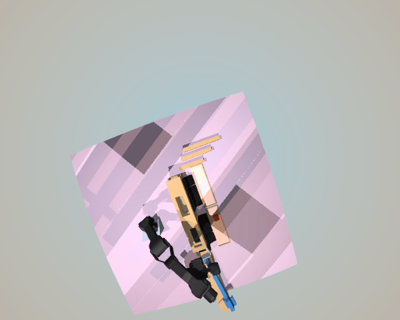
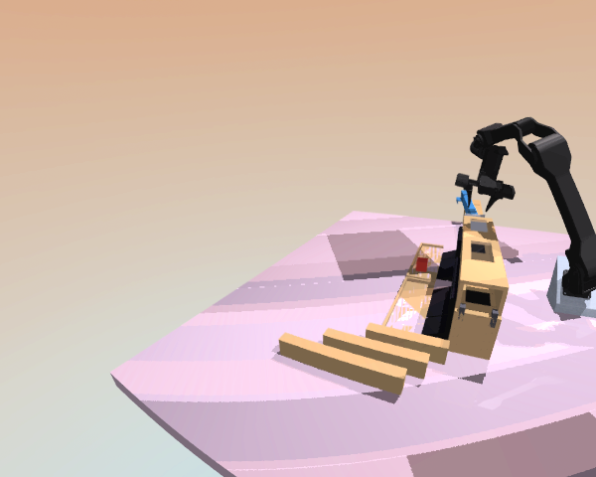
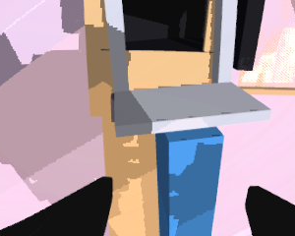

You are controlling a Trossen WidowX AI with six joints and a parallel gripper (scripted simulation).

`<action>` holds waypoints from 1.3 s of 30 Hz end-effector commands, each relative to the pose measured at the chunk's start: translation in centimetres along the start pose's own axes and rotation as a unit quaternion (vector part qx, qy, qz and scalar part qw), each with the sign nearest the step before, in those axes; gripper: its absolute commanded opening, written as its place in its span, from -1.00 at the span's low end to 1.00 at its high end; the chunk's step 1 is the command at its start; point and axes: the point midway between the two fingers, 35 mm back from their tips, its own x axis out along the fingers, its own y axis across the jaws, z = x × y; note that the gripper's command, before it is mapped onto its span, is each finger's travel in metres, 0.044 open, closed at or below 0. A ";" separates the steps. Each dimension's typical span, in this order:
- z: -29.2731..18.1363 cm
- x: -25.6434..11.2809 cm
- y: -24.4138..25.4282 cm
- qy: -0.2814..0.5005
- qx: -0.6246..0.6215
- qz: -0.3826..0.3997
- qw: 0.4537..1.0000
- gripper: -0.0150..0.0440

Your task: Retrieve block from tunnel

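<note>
The gripper [image 1: 204, 267] [image 2: 479, 208] [image 3: 179, 192] is hovering partly open and empty over the blue handle [image 1: 221, 287] [image 2: 467, 201] [image 3: 194, 182], lower centre in the wrist view. The red block [image 1: 216, 217] [image 2: 421, 264] is sitting in a side tray, right of centre from above, apparently out of the tunnel [image 1: 177, 187] [image 2: 483, 274]; lifting is remaining.

tunnel [image 1: 180, 189] [image 2: 486, 270]: pale wood look, smooth | handle [image 1: 221, 287] [image 2: 466, 201] [image 3: 194, 184]: blue, plastic-looking | arm [image 1: 181, 269] [image 2: 570, 200]: black, smooth

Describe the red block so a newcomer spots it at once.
Find the long wooden tunnel box on the pink table. Alongside it, past the black panels, lies a low, pale wooden tray. The small red block there is the only red thing around.
</note>
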 end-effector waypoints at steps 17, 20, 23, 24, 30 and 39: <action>0.2 0.5 -0.3 0.003 -0.008 -0.001 1.000 0.64; 0.2 0.5 -0.3 0.003 -0.008 -0.001 1.000 0.38; 0.2 0.5 -0.3 0.003 -0.008 -0.001 1.000 0.11; 0.2 0.5 -0.3 0.003 -0.008 -0.001 1.000 0.02; 0.2 0.5 -0.3 0.003 -0.008 -0.001 1.000 -0.49; 0.2 0.5 -0.3 0.003 -0.008 -0.001 1.000 -0.49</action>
